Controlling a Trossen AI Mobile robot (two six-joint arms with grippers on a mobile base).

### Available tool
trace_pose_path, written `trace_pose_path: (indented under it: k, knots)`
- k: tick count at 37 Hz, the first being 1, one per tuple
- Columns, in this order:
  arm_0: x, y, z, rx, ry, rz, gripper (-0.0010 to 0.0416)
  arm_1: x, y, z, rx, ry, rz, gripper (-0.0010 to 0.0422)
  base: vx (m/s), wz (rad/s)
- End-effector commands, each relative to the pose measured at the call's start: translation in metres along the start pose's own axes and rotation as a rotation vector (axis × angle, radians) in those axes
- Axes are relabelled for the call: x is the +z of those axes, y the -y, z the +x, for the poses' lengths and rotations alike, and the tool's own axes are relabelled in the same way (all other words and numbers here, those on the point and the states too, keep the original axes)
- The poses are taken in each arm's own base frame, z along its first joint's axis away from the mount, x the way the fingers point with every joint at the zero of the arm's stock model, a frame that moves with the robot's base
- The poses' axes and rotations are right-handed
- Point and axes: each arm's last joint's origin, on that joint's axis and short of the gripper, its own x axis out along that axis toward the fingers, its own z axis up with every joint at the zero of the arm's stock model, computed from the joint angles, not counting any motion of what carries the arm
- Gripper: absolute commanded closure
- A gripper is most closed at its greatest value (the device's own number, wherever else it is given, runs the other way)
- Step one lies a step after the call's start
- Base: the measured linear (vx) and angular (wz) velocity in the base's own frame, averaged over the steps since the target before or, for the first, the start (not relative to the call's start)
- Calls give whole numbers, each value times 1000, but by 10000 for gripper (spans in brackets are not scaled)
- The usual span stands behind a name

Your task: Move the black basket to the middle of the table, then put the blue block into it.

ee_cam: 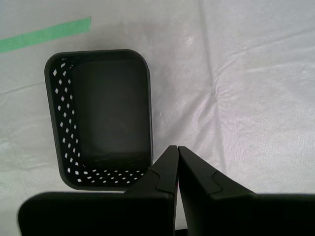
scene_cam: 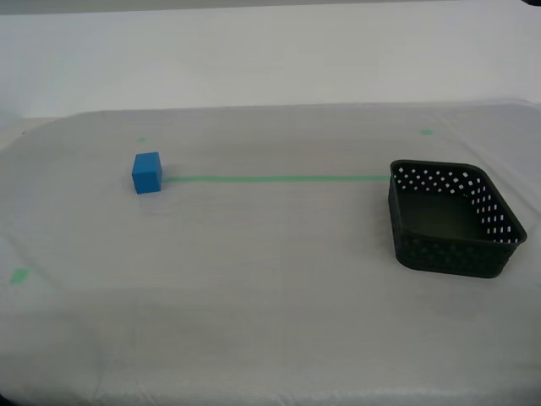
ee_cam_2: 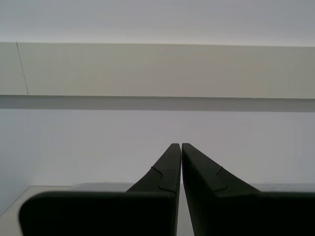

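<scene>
The black basket [scene_cam: 452, 218] stands empty on the table [scene_cam: 270, 279] at the exterior view's right, at the end of the green tape line [scene_cam: 279, 178]. The blue block [scene_cam: 146, 172] sits at the other end of that line, at the exterior view's left. Only a small dark tip of an arm shows in the exterior view, at the top right corner, with a dark bit at the bottom left corner. My first gripper [ee_cam: 176, 147] is shut and empty, held above the cloth just beside a corner of the basket [ee_cam: 103, 118]. My second gripper [ee_cam_2: 180, 145] is shut and empty, pointing at a plain wall with no task object in its view.
Small green tape marks [scene_cam: 19, 275] lie on the cloth near the exterior view's left edge and towards the back [scene_cam: 426, 132]. A white wall [scene_cam: 270, 51] rises behind the table. The cloth [ee_cam: 246, 88] has folds beside the basket.
</scene>
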Motion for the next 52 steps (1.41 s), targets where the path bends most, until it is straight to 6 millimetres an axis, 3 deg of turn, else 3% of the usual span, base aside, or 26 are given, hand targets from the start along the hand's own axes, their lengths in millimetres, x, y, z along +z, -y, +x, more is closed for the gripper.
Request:
trace_pose_path:
  k: [1,52]
  knots:
    - [0,0,0,-3,4,-10,403,1,0,0,0,5,1,412,0,0]
    - [1,-2,0,55,2,-12,403,1,0,0,0,5,1,412,0,0]
